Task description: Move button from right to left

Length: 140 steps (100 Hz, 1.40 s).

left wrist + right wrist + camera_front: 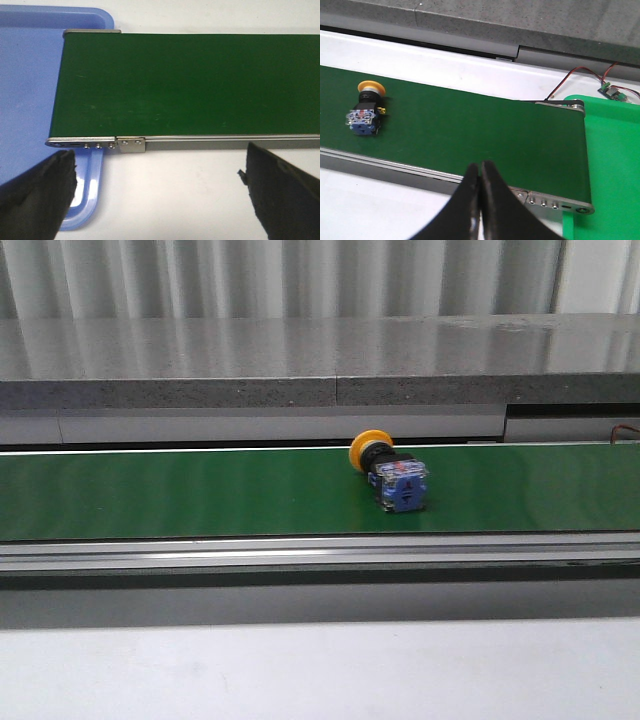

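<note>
A matt green conveyor belt (200,495) runs in a brushed metal frame (130,144); the button (390,475) pairs a glossy yellow cap with blue and clear plastic, beside a smooth blue plastic tray (30,75) and a speckled stone-like ledge (300,365).

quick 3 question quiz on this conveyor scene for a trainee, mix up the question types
1. True or false: the button lies on its side on the green belt.
2. Multiple choice: the right gripper is A) shut on the button, B) shut and empty, C) wide open.
3. Fill in: the tray under the belt end near the left gripper is coloured ____.

Key
1. True; the yellow cap points toward the far edge and neither gripper touches it.
2. B; its fingers meet, away from the button.
3. Blue; the blue tray sits there, while a green tray sits at the other end.
</note>
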Motion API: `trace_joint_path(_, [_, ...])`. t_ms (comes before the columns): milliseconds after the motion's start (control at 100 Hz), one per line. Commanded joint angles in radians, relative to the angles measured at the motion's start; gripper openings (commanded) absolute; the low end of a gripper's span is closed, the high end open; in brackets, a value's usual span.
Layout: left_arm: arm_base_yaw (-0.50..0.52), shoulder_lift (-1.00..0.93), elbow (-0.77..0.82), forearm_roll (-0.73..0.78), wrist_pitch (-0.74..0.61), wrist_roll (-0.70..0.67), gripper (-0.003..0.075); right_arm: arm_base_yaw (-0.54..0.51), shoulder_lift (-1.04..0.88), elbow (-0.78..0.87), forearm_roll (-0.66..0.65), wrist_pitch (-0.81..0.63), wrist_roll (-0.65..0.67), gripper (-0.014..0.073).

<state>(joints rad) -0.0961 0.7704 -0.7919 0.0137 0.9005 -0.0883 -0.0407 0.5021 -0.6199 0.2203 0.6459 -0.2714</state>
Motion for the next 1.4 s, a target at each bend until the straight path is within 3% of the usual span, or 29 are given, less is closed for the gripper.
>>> trace_joint_path(0, [0.001, 0.026, -0.035, -0.040, -0.067, 0.002, 0.0659, 0.000, 0.000, -0.024, 0.005, -0.063, -0.010, -0.0067])
trace_joint_path(440, [-0.010, 0.209, -0.113, -0.188, -0.126, 0.002, 0.0659, 0.000, 0.000, -0.024, 0.005, -0.063, -0.010, -0.0067])
trace_joint_path(910, [-0.284, 0.442, -0.192, -0.196, -0.261, -0.095, 0.0659, 0.000, 0.000, -0.024, 0.005, -0.063, -0.010, -0.0067])
trace_joint_path(1120, [-0.393, 0.579, -0.289, -0.106, -0.276, -0.180, 0.0659, 0.000, 0.000, -0.024, 0.005, -0.063, -0.010, -0.0067])
trace_joint_path(1390, [-0.547, 0.750, -0.443, 0.117, -0.245, -0.376, 0.0659, 0.000, 0.000, -0.024, 0.005, -0.063, -0.010, -0.0067])
